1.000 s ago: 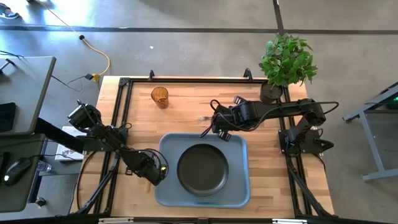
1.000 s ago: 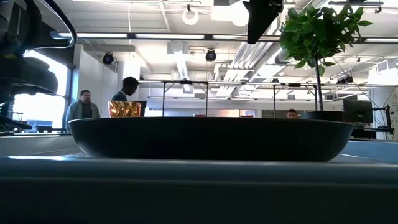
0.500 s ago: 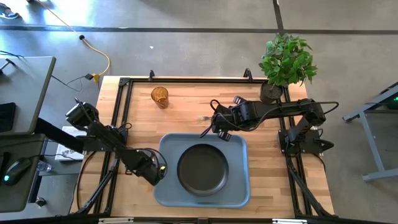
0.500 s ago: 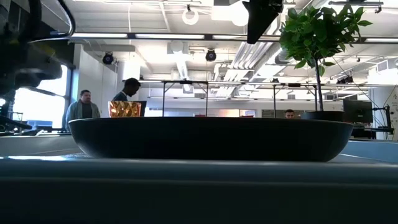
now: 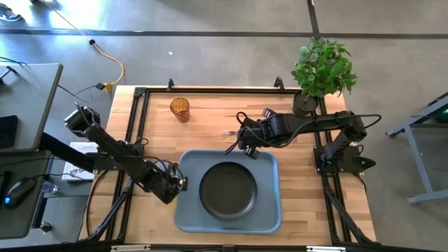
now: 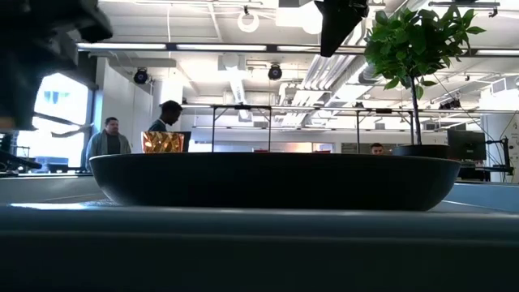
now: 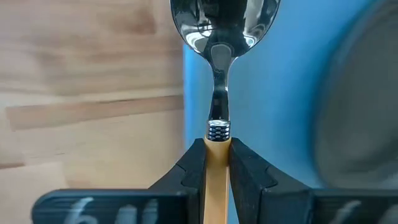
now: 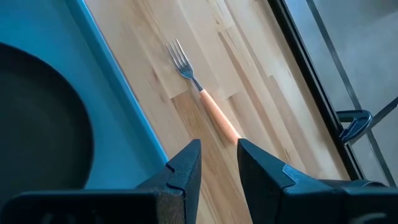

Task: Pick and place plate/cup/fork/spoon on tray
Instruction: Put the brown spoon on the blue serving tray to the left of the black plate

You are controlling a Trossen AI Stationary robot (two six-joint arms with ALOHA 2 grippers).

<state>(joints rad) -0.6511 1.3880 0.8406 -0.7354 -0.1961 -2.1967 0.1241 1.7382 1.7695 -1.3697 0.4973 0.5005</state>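
Spoon held at the tray's left edge

Only the left wrist view shows the left gripper (image 7: 217,165) clenched on the spoon (image 7: 219,74), over the tray (image 5: 269,168) holding the plate (image 5: 228,190). The right gripper's (image 8: 219,163) fingers, released, hang above the fork (image 8: 202,93) lying on the bench (image 5: 210,119).

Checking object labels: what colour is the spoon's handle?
Light orange, clearest in the left wrist view: the spoon.
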